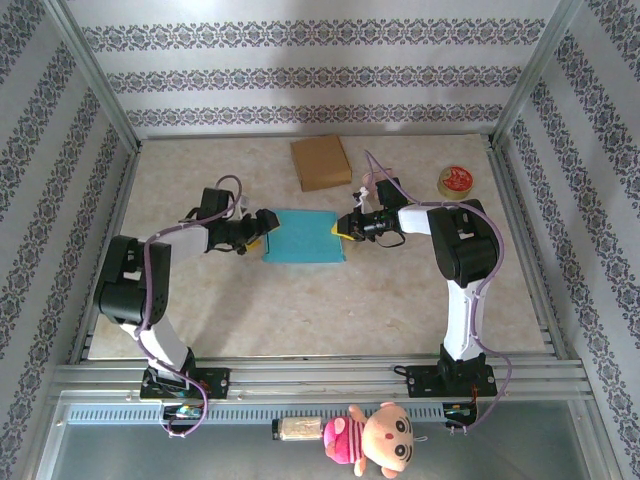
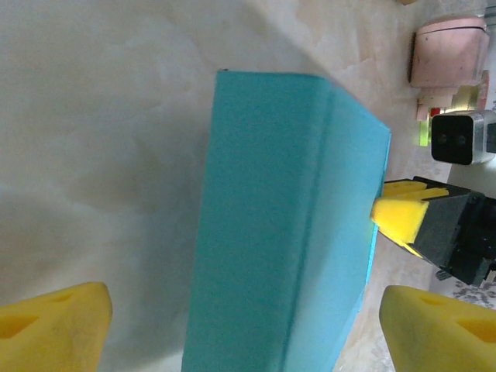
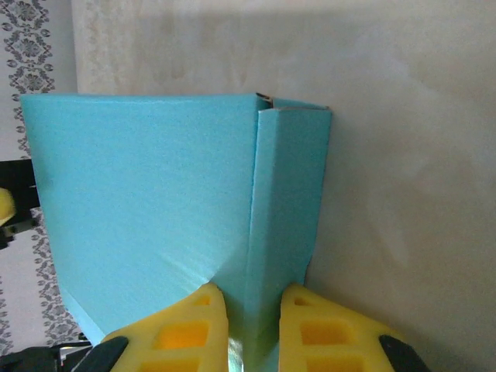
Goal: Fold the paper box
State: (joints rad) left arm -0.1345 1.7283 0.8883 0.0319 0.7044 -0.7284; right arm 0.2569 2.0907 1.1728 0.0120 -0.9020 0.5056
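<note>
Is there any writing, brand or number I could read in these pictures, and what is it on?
No readable text.
The teal paper box is plain on every face shown.
The brown cardboard piece bears no print.
The round red tin has a lid pattern too small to read.

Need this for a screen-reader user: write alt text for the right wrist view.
The right gripper pinches a narrow folded panel of a teal paper box between its two yellow fingers at the bottom of the frame. The box's broad face spreads up and left, creased near the grip, over a pale beige table.
</note>
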